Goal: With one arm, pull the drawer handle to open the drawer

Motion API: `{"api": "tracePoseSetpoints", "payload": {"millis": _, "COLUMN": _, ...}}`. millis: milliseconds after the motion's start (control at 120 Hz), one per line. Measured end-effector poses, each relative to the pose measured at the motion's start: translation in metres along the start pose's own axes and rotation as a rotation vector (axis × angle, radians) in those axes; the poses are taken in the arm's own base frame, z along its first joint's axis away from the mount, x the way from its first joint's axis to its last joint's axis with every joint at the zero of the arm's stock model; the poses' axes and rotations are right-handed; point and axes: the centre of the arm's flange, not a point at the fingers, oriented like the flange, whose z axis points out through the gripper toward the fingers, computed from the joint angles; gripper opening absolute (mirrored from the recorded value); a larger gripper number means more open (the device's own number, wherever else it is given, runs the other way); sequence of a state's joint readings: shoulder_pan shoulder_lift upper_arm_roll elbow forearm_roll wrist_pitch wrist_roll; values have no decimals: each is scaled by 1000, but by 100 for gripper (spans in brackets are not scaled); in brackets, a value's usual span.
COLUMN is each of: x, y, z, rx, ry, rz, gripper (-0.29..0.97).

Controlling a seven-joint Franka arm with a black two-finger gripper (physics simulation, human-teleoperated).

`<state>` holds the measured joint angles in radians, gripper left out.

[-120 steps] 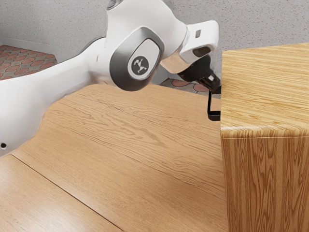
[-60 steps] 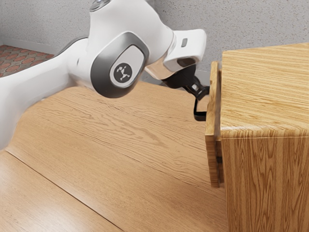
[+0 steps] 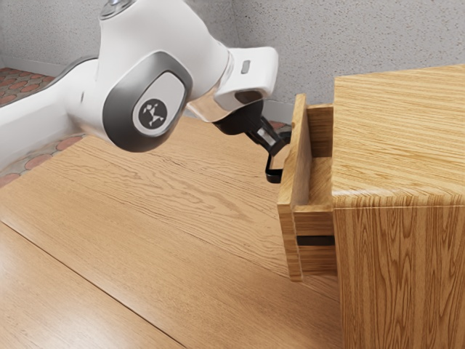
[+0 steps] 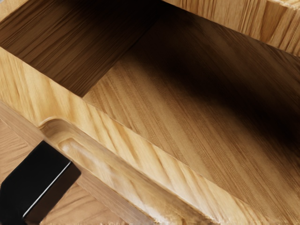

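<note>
Overall scene: a wooden table (image 3: pixel 182 218) is seen with a wooden cabinet (image 3: pixel 399 182) standing at the exterior view's right.
Arm: a white arm (image 3: pixel 145 87) is brought in from the exterior view's left, toward the cabinet's front.
Drawer: the top drawer (image 3: pixel 298 182) is seen part-way out of the cabinet, its front panel well clear of the cabinet face. Its inside is bare in the wrist view.
Drawer handling: judged rigid and fairly light. It is expected to slide straight along its runners, and a sideways or upward pull could bind it.
Handle: a black loop handle (image 3: pixel 272 171) is fixed upright on the drawer front. It is judged stiff, thin and smooth, so slip is possible. It is best held across the bar, near its middle.
Claw: the gripper (image 3: pixel 270 142) appears closed around the handle's upper part.
</note>
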<state>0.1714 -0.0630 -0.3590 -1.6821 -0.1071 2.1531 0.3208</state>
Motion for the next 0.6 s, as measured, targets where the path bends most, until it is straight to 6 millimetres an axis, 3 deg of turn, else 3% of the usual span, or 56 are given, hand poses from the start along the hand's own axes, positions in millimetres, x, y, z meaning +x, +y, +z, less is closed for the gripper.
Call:
{"api": "tracePoseSetpoints", "payload": {"millis": 183, "x": -1, "y": 22, "z": -1, "rx": -26, "ry": -1, "rz": 27, "gripper": 76}}
{"api": "tracePoseSetpoints", "payload": {"millis": 408, "x": -2, "y": 24, "z": 1, "rx": -36, "ry": -2, "rz": 30, "gripper": 81}}
{"api": "tracePoseSetpoints", "payload": {"millis": 600, "x": -6, "y": 24, "z": 0, "rx": -33, "ry": -4, "rz": 31, "gripper": 75}}
